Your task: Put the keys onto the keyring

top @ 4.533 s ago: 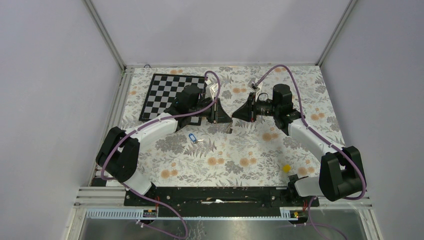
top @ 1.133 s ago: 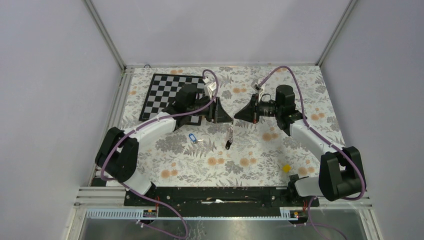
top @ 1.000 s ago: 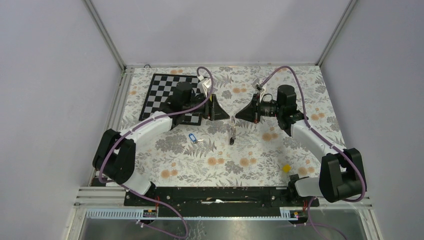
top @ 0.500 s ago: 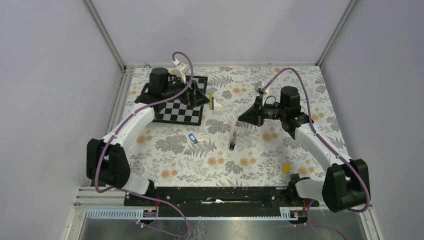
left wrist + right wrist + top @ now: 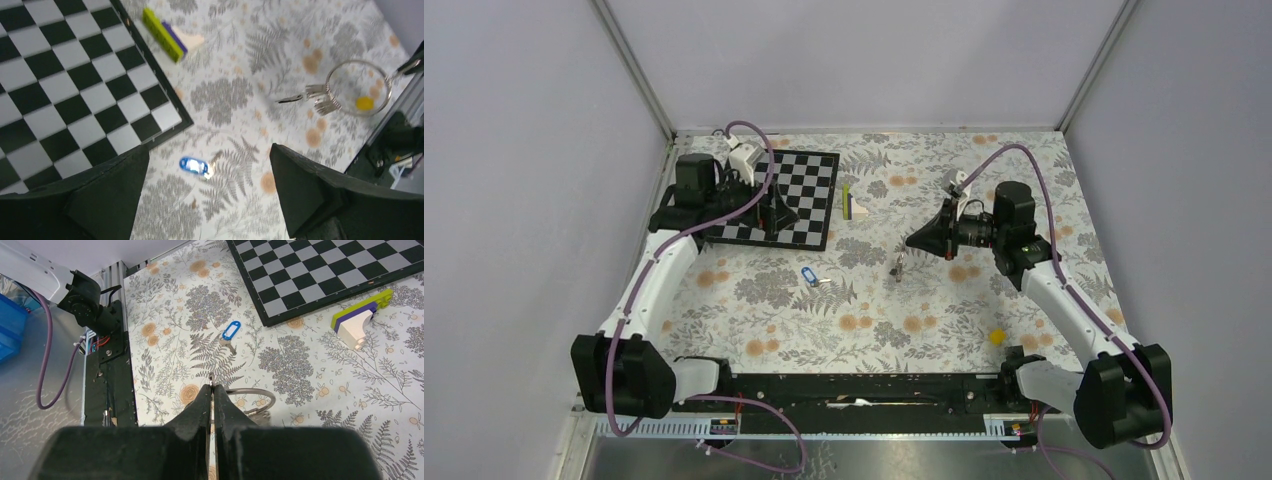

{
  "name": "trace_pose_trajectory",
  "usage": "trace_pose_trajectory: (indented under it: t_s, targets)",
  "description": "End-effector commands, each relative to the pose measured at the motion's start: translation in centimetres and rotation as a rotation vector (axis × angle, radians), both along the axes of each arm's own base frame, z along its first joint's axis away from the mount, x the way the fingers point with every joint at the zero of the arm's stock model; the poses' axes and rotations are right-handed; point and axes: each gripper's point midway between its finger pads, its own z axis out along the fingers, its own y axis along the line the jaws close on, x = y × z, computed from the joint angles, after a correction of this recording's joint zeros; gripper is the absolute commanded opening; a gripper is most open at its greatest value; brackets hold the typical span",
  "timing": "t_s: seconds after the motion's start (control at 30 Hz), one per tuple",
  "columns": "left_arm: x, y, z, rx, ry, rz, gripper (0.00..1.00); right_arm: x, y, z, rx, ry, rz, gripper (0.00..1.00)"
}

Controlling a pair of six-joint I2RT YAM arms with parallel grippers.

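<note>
Floral tablecloth [image 5: 874, 335] between grey walls [image 5: 854, 60]; left gripper [image 5: 207, 150] spread, right gripper [image 5: 212, 388] seemingly pinching keyring [image 5: 269, 394]

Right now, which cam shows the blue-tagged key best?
Right wrist: the blue-tagged key is sharp, with tag and metal blade both distinct. Left wrist shows the key blurred. Top external shows only a small blue speck.

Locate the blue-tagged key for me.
Top view: the blue-tagged key lies flat on the floral tablecloth, left of centre, just in front of the chessboard's near edge and well left of the keyring.
</note>
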Motion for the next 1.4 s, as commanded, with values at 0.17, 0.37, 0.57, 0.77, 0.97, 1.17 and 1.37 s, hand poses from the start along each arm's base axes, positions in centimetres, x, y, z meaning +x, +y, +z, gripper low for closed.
trace_pose_trajectory:
  t_s: [0.17, 0.37, 0.57, 0.77, 0.97, 1.17, 1.37]
  targets:
    - [-5.4, 2.1, -6.0, 0.282, 0.015, -0.242, 0.98, 0.4, -0.6, 0.8, -0.006, -0.061, 0.010, 0.00]
    - [-7.0, 1.6, -11.9, 0.428, 0.112, -0.351, 0.76, 0.4, -0.7, 0.2, -0.019, -0.036, 0.024, 0.00]
    - [-7.0, 0.1, -15.2, 0.432, 0.301, -0.324, 0.54, 0.6, -1.4, 0.2, -0.019, -0.045, 0.000, 0.00]
    - [-6.3, -1.0, -16.9, 0.374, 0.453, -0.257, 0.53, 0.7, -1.5, 0.0, -0.014, -0.035, -0.001, 0.00]
    - [-6.1, -2.5, -18.1, 0.333, 0.528, -0.275, 0.50, 0.5, -1.5, 0.0, -0.010, -0.038, 0.002, 0.00]
    - [-5.6, -2.8, -19.6, 0.360, 0.540, -0.270, 0.47, 0.5, -1.5, -0.2, -0.015, -0.038, 0.001, 0.00]
    - [-5.9, -3.3, -20.6, 0.370, 0.554, -0.284, 0.46, 0.6, -1.6, -0.3, -0.017, -0.038, -0.005, 0.00]
